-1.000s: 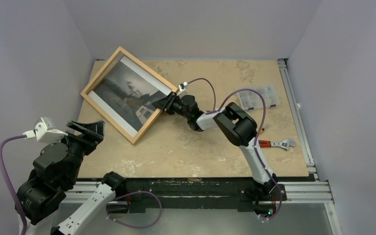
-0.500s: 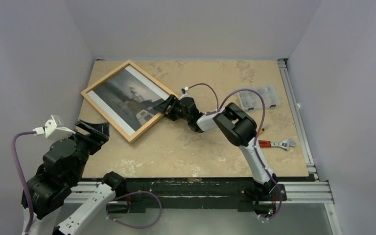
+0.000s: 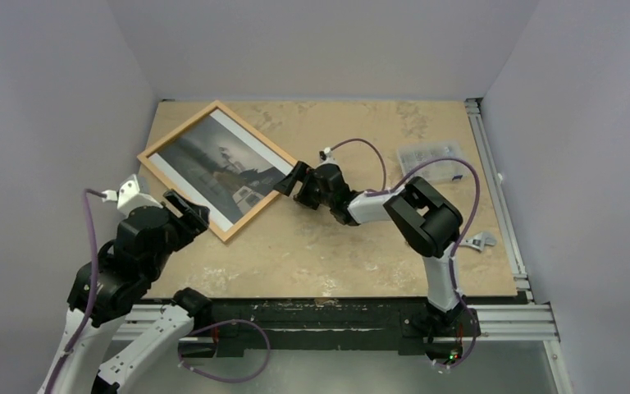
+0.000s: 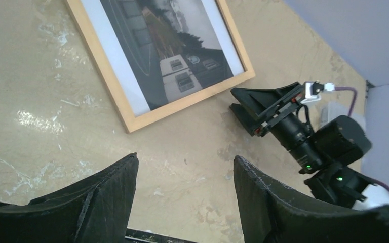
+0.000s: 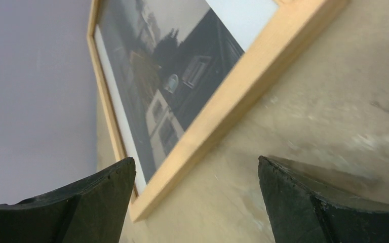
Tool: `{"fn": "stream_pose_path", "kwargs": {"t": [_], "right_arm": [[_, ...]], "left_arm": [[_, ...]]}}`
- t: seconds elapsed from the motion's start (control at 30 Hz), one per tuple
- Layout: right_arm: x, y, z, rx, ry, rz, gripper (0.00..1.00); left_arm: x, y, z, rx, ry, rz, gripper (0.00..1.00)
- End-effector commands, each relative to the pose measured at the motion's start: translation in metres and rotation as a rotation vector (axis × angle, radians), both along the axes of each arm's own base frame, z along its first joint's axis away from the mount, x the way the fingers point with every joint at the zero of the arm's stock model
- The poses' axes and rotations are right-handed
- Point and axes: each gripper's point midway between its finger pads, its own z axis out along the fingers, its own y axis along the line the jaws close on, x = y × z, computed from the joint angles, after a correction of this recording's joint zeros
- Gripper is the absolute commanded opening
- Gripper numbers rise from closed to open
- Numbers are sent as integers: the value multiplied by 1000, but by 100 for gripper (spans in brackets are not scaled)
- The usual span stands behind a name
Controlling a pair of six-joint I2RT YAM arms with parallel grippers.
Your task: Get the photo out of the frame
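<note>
Both empty — right pincer (image 3: 289, 180) spread wide just beside the frame (image 3: 254, 131), left pincer (image 3: 187, 209) parted.

I see the thin light-wood rectangular picture frame (image 3: 175, 128) lying flat and skewed on the far-left part of the counter (image 3: 361, 246). The dark black-and-white photo print (image 3: 213, 168) with white end bands sits inside it.

From above, the light is soft and even, with only faint shadows beside my arms on the table (image 3: 312, 254). My left wrist camera is sharp, though white glare patches sit on the glossy surface to the left of the frame (image 4: 192, 98). My right wrist view is smeared: the table grain streaks at the right, the photo (image 5: 182, 91) reads soft, but my right fingers (image 5: 329, 212) are dark, sharp shapes.
</note>
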Motion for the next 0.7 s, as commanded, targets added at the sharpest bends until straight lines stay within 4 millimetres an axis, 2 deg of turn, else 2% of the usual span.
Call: {"fn": "stream_pose_path", "kwargs": {"t": [0.0,0.1,0.17,0.3,0.43,0.53,0.6,0.67], "right_arm": [[-25,-43,-22,-219,-7,40,90],[-39,-59,-9,-302,-92,108,90],[-45,-68,8,-369,-168,176,90],[-63,-81,28,-471,-310,318,88],[-74,-95,36,-485,-367,328,88],[-77,-94,43,-462,-401,333,88],[-78,-93,48,-456,-411,341,88],[-79,-94,54,-455,-433,350,87]], "left_arm": [[12,-20,-19,10,84,-61,67],[23,-32,-34,35,139,-101,67],[32,-43,-46,63,200,-138,68],[52,-46,-79,105,334,-101,70],[79,-50,-110,-59,435,-70,70],[95,-30,-140,-204,537,61,67],[103,-10,-157,-237,598,161,64],[113,1,-173,-251,641,212,64]]}}
